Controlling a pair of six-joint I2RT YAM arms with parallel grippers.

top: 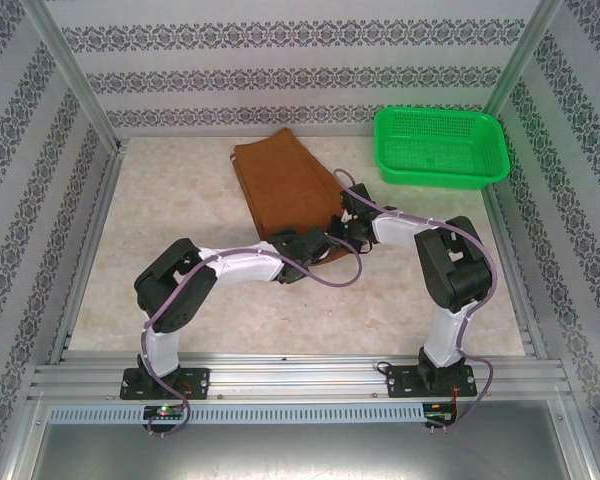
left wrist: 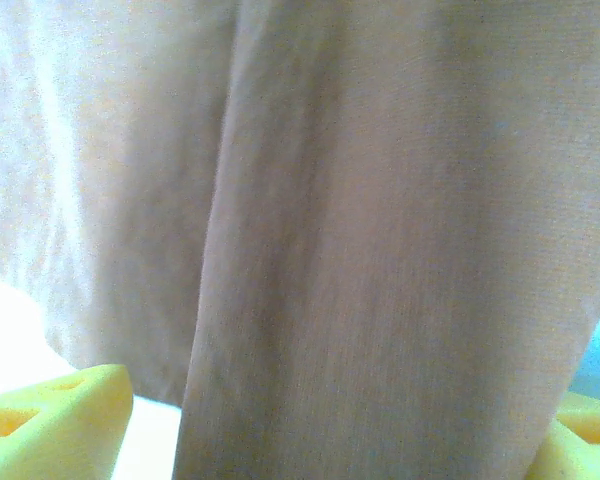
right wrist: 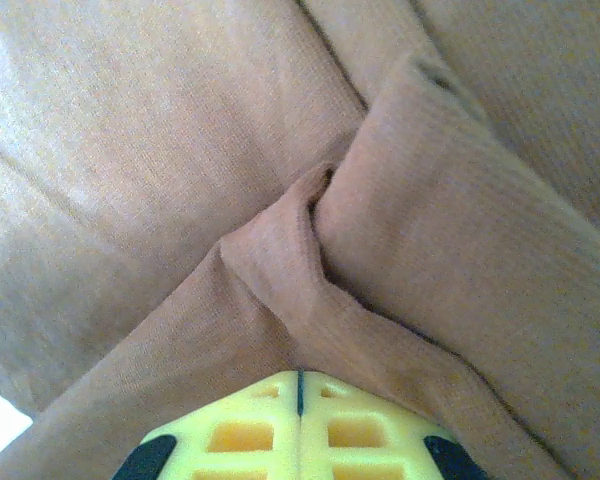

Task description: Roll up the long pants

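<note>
The long pants [top: 280, 185] bunched just ahead of the right claw [right wrist: 300, 388], clenched on a fold; the left claw [left wrist: 318, 430] gaped around cloth. One-sided pulling could skew the roll.

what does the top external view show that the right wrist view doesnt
Top external adds the layout: the long pants lying flat on the table, a green basket at the far right, and both arms meeting at the near end of the cloth. Right wrist adds the close detail: the right tool is shut, and a puckered ridge of fabric runs into its tips, so it appears to pinch the cloth. Shared: the rust-brown fabric, with the right arm's tool on it.
</note>
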